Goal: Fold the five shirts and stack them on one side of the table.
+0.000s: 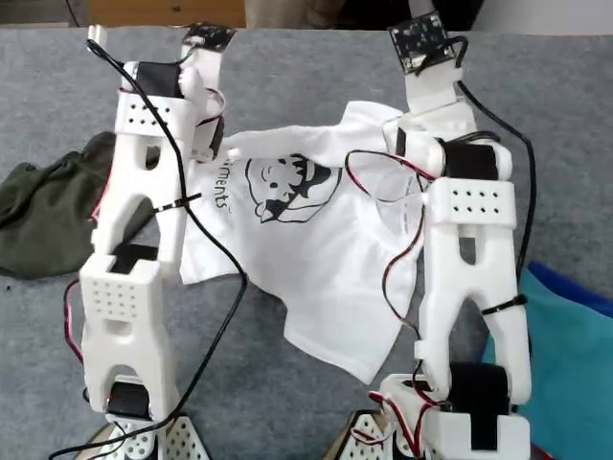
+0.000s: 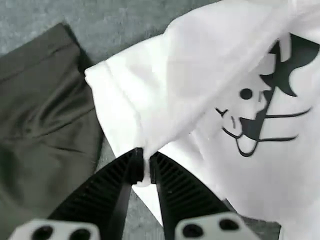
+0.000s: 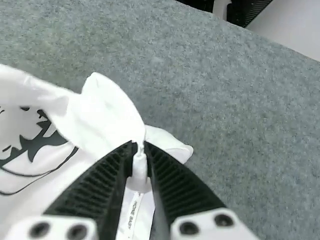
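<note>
I am working the white cotton T-shirt with a black cartoon print [image 1: 306, 259], which is lying spread across the middle of the grey felt-covered table [image 1: 287, 402], its hem trailing toward nine o'clock.

The left claw [image 2: 143, 167] is pinching the shirt's edge near the hem corner, at about ten o'clock on the garment, with its jaws pressed together on a thin fold of white cloth. The right claw [image 3: 140, 152] is nipping the fabric up by the neck label, at about one o'clock, with its jaws likewise closed on the cloth. Between the two grips the far edge seems to be rising off the felt in a stretched band. I am holding both ends at once, I judge, so the cloth is staying taut and can be carried over toward six o'clock as one straight crease rather than bunching.

A crumpled dark olive shirt [image 1: 48, 216] is sitting at nine o'clock, just beside the white hem, and a teal shirt [image 1: 565, 364] is lying at four o'clock. I take them for waiting garments, pushed outward to leave folding room. No folded stack is showing, so I am reckoning the task is early.
</note>
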You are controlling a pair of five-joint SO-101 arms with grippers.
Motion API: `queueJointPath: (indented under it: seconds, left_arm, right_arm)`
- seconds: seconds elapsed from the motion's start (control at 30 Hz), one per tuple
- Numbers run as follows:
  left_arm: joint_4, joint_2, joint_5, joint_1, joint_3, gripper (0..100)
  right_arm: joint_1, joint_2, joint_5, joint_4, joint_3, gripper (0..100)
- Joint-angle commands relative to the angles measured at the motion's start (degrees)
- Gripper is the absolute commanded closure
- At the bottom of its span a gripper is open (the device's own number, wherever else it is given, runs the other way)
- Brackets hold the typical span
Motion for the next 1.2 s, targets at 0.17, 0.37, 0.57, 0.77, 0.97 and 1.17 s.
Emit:
queueJointPath:
  seconds: [0.17, 0.37, 0.57, 0.77, 0.97, 1.17]
  left_arm:
    - [-10.9, -2.7, 9.2, -13.1, 11.6, 98]
    - [-24.2, 3.6, 9.1, -16.2, 23.0, 98]
    - [-25.1, 8.3, 9.5, -19.1, 22.9, 98]
    - [-25.1, 8.6, 9.1, -25.8, 22.7, 98]
    - [-25.5, 8.6, 9.1, -31.8, 22.7, 98]
    - [-27.6, 8.6, 9.1, -41.4, 21.6, 98]
  right_arm:
    - [-1.0, -4.0, -0.7, -3.0, 0.5, 99.5]
    - [-9.9, -1.4, -0.6, -3.3, 2.7, 99.5]
    - [-17.2, 3.0, -0.6, -3.3, 2.7, 99.5]
    - [-24.6, 7.1, -0.6, -3.3, 1.4, 99.5]
    - [-34.9, 16.2, -4.6, -4.0, -9.4, 99.5]
    - [-41.1, 27.3, -4.7, -3.6, -20.4, 99.5]
